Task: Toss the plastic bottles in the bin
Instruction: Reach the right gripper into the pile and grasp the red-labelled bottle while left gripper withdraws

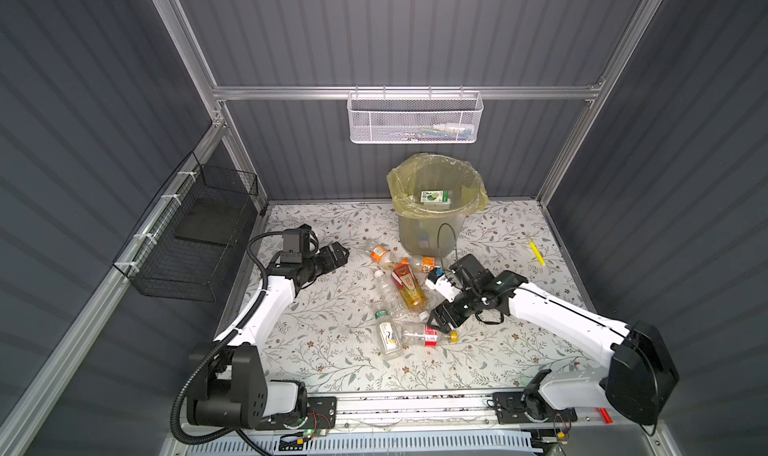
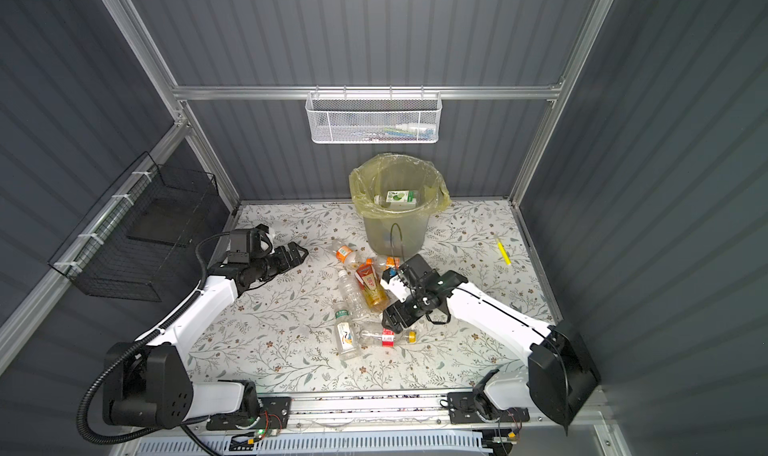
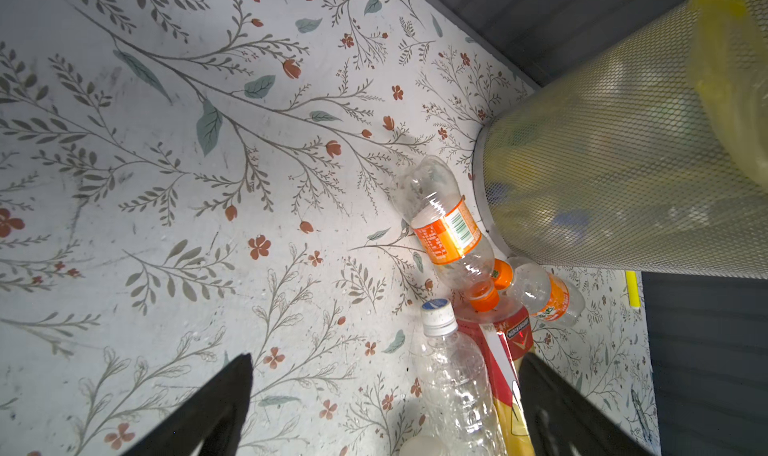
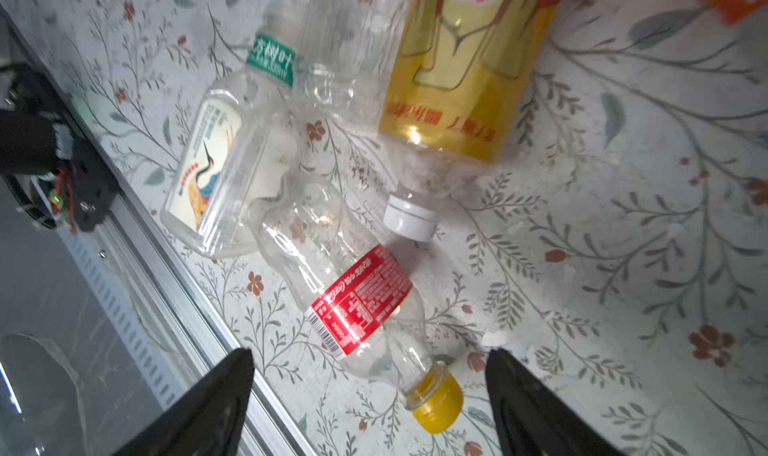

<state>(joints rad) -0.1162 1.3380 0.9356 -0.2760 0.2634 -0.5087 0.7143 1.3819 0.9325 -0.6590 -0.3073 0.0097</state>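
Near the worktop's (image 1: 316, 350) middle, the right hand (image 1: 439, 324) hangs wide open over a red-labelled bottle (image 1: 428, 335), holding nothing. Other bottles (image 1: 409, 287) lie heaped between it and the bin (image 1: 432, 229), which stands at the back with a green-labelled bottle (image 1: 434, 197) inside. Off to the left, the left hand (image 1: 341, 255) is fully open and empty.
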